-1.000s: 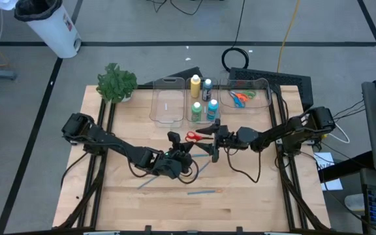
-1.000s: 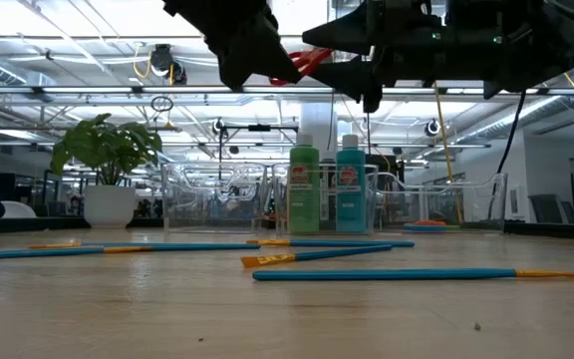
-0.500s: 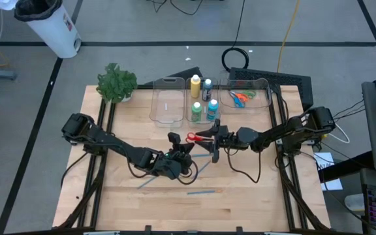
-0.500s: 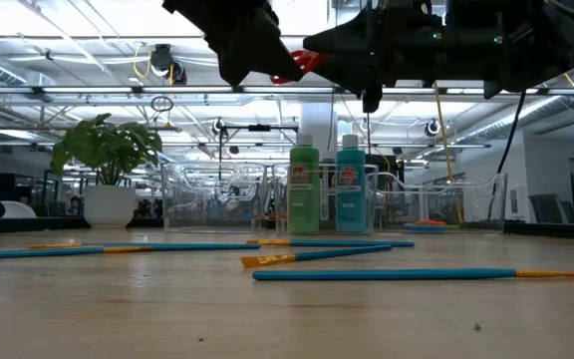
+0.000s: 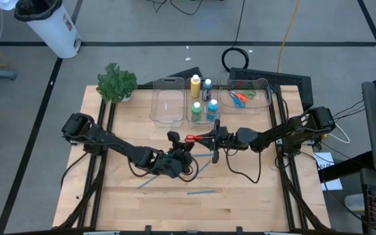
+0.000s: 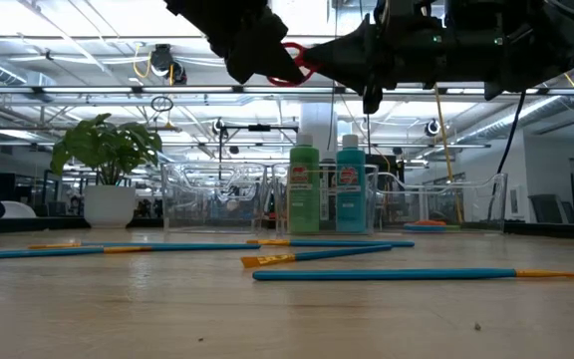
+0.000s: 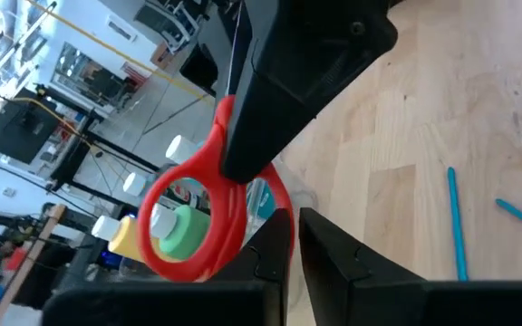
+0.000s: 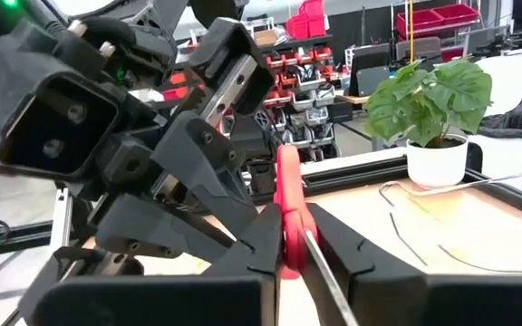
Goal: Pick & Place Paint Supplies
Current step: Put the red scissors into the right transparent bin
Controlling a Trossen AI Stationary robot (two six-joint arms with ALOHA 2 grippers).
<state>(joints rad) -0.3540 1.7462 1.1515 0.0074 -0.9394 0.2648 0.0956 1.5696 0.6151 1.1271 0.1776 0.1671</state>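
Note:
Red-handled scissors (image 5: 192,138) hang above the middle of the table between both grippers. My left gripper (image 5: 183,145) comes at them from the near left, its fingers almost together at a handle ring (image 7: 198,226). My right gripper (image 5: 207,138) comes from the right and is shut on them. Several blue paintbrushes (image 6: 387,272) lie flat on the wood below. Green (image 5: 196,109), blue (image 5: 211,108), yellow (image 5: 195,83) and dark (image 5: 207,87) bottles stand upright at the far middle. My left gripper has the rim of one red handle ring (image 7: 277,210) at the ends of its fingers (image 7: 275,249); the fingers hide the exact touching place. The scissors are clear of the table. My right gripper pinches the scissors between its two fingers where the red handle (image 8: 288,213) meets the metal blade (image 8: 320,272). The fingers come level from the table's right and lie along the scissors, which are lifted clear.
A clear bin (image 5: 167,104) stands left of the bottles. Another bin (image 5: 248,96) to their right holds orange and green scissors. A potted plant (image 5: 116,83) sits at the far left corner. Cables run along the table's right side.
My right gripper has shut on the red scissors, its fingers having stood wide apart around them a second ago. The scissors have stayed in the air above the middle of the table.

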